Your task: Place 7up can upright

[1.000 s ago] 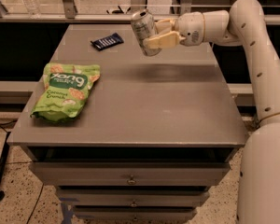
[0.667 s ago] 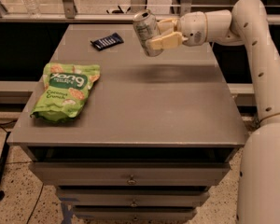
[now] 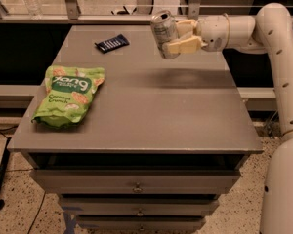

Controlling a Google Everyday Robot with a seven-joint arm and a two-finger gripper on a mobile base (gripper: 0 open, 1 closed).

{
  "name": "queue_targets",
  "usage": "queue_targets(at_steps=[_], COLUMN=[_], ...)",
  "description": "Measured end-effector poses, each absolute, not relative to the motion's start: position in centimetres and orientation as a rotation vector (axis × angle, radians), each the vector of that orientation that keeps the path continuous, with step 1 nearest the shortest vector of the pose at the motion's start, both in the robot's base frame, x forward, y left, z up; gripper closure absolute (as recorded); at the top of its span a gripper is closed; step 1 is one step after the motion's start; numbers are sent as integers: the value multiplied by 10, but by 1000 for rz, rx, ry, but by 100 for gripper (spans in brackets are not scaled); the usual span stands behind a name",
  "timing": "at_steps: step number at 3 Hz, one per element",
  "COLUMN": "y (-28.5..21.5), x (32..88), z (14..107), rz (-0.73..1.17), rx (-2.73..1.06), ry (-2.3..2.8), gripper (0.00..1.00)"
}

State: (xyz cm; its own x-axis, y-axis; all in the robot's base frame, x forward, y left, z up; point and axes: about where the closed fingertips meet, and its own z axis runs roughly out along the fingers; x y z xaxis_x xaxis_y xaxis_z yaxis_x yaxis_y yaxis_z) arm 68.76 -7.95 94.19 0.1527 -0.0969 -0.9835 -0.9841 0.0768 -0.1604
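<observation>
High in the upper centre of the frame, the gripper (image 3: 172,36) held the 7up can (image 3: 163,32) above the table (image 3: 151,116), its 2 fingers clamped on the can's sides. The can was slightly tilted. A green snack bag (image 3: 68,95) lay at left.

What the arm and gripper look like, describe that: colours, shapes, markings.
The arm is smooth, glossy white, built of rounded tubular segments with small dark dots along its side. The gripper, above the table's far right, has pale cream, blocky fingers.

cream gripper (image 3: 176,36) above grey table (image 3: 151,113), silvery 7up can (image 3: 163,32), green bag (image 3: 68,95)
</observation>
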Motion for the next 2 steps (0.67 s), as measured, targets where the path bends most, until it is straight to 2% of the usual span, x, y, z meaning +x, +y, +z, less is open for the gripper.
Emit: queue_targets(at_steps=[2], y=[-103], x=[694], z=[929], rz=[957], rx=[-1224], ry=[1154], gripper=[100])
